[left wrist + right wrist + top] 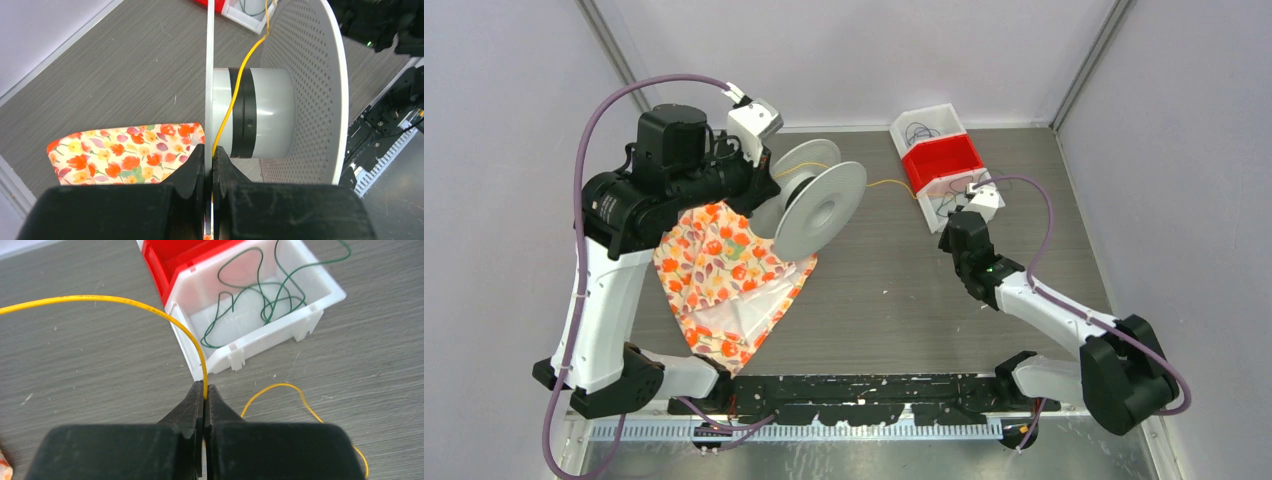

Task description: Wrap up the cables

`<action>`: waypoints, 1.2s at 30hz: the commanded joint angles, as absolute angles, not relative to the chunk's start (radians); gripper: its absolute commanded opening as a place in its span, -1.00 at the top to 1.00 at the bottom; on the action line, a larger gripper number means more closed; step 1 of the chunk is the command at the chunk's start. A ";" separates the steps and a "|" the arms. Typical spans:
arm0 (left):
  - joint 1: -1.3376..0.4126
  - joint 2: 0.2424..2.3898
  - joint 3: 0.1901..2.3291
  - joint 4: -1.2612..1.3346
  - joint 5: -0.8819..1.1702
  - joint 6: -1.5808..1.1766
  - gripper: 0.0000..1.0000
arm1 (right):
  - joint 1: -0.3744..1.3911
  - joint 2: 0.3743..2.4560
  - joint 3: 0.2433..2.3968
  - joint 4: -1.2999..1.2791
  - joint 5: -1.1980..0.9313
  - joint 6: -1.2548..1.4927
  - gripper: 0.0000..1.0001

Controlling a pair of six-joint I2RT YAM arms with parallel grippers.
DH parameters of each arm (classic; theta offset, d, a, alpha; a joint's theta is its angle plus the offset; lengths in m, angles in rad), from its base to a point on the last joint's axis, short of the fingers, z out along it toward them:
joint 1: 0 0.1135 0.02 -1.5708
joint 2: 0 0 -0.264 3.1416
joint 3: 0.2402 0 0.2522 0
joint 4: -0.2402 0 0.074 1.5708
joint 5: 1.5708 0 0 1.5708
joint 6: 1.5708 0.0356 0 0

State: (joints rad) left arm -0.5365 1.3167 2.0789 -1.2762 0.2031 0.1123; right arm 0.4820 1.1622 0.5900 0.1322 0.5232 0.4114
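Fig. My left gripper is pressed shut on the spool flange. The yellow cable leaves the spool's hub rightward to my right gripper, which pinches it. Farther right of the spool, green cables lie in the white bin.

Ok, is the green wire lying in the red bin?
No, the green wire lies tangled inside the white bin, beside the red bin.

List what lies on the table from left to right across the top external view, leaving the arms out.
floral cloth → red and white bins
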 commanded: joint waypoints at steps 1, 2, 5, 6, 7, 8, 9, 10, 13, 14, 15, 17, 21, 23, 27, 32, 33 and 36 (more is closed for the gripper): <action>-0.524 1.281 2.103 -1.086 0.229 0.022 0.99 | 0.544 1.233 0.619 0.117 0.479 0.457 0.99; -0.525 1.284 2.099 -1.057 0.216 -0.008 0.99 | 0.578 1.248 0.628 0.111 0.492 0.454 0.99; -0.525 1.273 2.027 -0.916 0.164 -0.121 0.99 | 0.698 1.295 0.659 0.106 0.538 0.453 0.99; -0.525 1.262 1.984 -0.857 0.126 -0.158 0.99 | 0.732 1.309 0.674 0.104 0.543 0.462 0.99; -0.525 1.251 1.942 -0.794 0.050 -0.189 0.99 | 0.762 1.329 0.691 0.093 0.546 0.473 0.99; -0.525 1.236 1.895 -0.717 -0.030 -0.231 1.00 | 0.791 1.342 0.706 0.086 0.547 0.493 0.99; -0.524 1.224 1.852 -0.663 -0.104 -0.260 0.99 | 0.815 1.349 0.722 0.077 0.550 0.507 0.99; -0.525 1.214 1.798 -0.610 -0.168 -0.288 1.00 | 0.842 1.353 0.736 0.065 0.557 0.520 0.99; -0.525 1.206 1.697 -0.509 -0.359 -0.375 0.99 | 0.920 1.348 0.786 0.027 0.568 0.539 0.99; -0.525 1.212 1.672 -0.492 -0.413 -0.406 0.99 | 0.945 1.346 0.805 0.012 0.571 0.537 0.99; -0.525 1.218 1.651 -0.475 -0.462 -0.429 0.99 | 0.971 1.343 0.826 -0.008 0.573 0.535 0.99; -0.525 1.230 1.607 -0.444 -0.553 -0.472 0.99 | 1.015 1.339 0.865 -0.046 0.572 0.526 0.99; -0.525 1.246 1.525 -0.347 -0.681 -0.512 0.99 | 1.125 1.336 0.934 -0.095 0.588 0.481 0.99; -0.523 1.262 1.522 -0.334 -0.723 -0.520 0.99 | 1.177 1.336 0.958 -0.125 0.607 0.459 0.99; -0.512 1.297 1.562 -0.351 -0.726 -0.528 1.00 | 1.256 1.323 0.968 -0.171 0.638 0.461 0.99; -0.499 1.325 1.595 -0.361 -0.683 -0.522 1.00 | 1.322 1.307 0.964 -0.197 0.664 0.489 0.99; -0.497 1.332 1.604 -0.372 -0.671 -0.516 0.99 | 1.331 1.304 0.966 -0.200 0.671 0.486 0.99; -0.497 1.362 1.638 -0.420 -0.625 -0.497 0.99 | 1.343 1.292 1.003 -0.214 0.672 0.442 0.99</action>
